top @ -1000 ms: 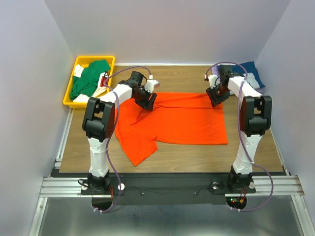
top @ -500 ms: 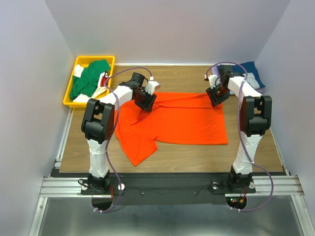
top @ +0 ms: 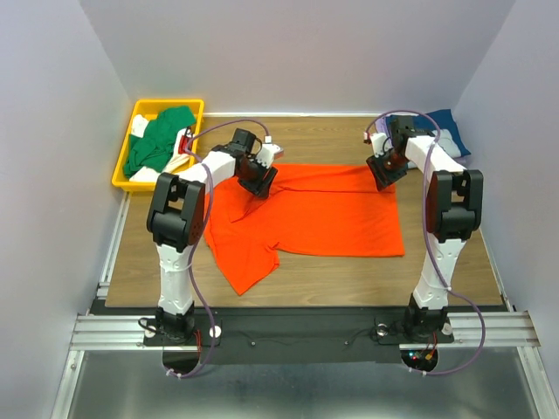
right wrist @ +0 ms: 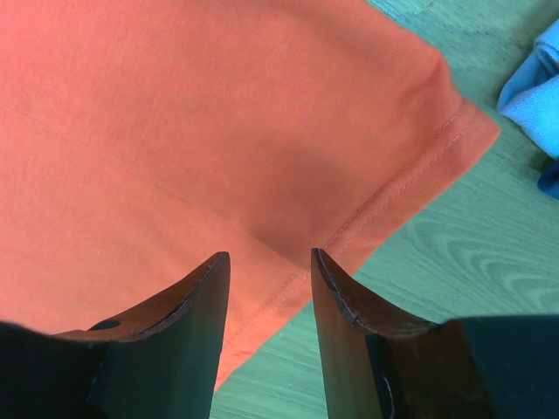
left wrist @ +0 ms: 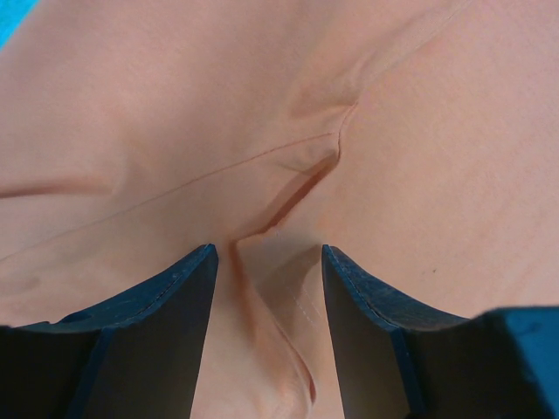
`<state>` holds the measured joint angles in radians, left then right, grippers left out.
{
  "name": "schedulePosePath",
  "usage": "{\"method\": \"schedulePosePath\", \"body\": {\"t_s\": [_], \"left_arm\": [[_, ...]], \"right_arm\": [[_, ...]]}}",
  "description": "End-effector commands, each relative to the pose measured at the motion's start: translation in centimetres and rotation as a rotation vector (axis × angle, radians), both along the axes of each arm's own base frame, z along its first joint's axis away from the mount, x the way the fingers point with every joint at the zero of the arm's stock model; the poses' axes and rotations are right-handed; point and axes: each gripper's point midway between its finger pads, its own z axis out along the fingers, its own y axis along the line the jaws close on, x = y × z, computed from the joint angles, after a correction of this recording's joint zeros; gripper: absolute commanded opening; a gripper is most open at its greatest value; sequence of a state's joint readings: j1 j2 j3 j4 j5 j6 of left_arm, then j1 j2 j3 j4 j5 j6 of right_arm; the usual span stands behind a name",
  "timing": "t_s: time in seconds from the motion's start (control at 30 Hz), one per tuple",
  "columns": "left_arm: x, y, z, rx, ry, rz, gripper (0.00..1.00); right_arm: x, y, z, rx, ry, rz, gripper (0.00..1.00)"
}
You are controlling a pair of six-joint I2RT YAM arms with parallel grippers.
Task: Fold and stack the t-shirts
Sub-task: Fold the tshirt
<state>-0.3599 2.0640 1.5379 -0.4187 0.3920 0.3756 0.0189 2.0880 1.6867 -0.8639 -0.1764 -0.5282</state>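
Note:
The bright orange t-shirt [top: 323,218] lies spread on the wooden table, one sleeve trailing toward the front left. My left gripper [top: 259,177] is down on its back left part. In the left wrist view the jaws [left wrist: 269,253] stand open with a raised ridge of orange cloth [left wrist: 393,131] between them. My right gripper [top: 383,173] is at the shirt's back right corner. Its jaws [right wrist: 271,255] stand open astride the stitched hem [right wrist: 175,113]. A green t-shirt [top: 157,140] lies in the bin. A navy t-shirt [top: 447,122] lies at the back right.
The yellow bin [top: 166,103] stands at the back left and also holds white cloth. A pale cloth [top: 451,143] lies by the navy shirt, and blue cloth [right wrist: 537,87] shows at the right edge of the right wrist view. Bare table [top: 349,140] lies behind the orange shirt.
My left gripper has hardly moved, only sinking slightly toward the orange shirt. The right arm has not moved.

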Motion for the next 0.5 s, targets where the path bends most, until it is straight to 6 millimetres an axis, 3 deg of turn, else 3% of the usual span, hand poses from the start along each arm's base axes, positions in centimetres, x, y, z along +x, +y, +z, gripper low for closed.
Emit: {"method": "schedulePosePath", "body": {"t_s": [0.0,0.27,0.47], "left_arm": [[-0.2,-1.5,1.7,-0.055,-0.007,-0.047,0.61],[-2.9,-3.6,4.0,-0.081,-0.052,-0.153,0.56],[-5.8,-5.1,2.9,-0.051,-0.022,-0.247,0.47]], "right_arm": [[-0.4,-0.3,-0.3,0.0,0.013,0.007,0.48],[0.0,-0.4,-0.4,0.0,0.01,0.004,0.48],[0.2,-0.5,-0.5,0.0,0.011,-0.001,0.47]]}}
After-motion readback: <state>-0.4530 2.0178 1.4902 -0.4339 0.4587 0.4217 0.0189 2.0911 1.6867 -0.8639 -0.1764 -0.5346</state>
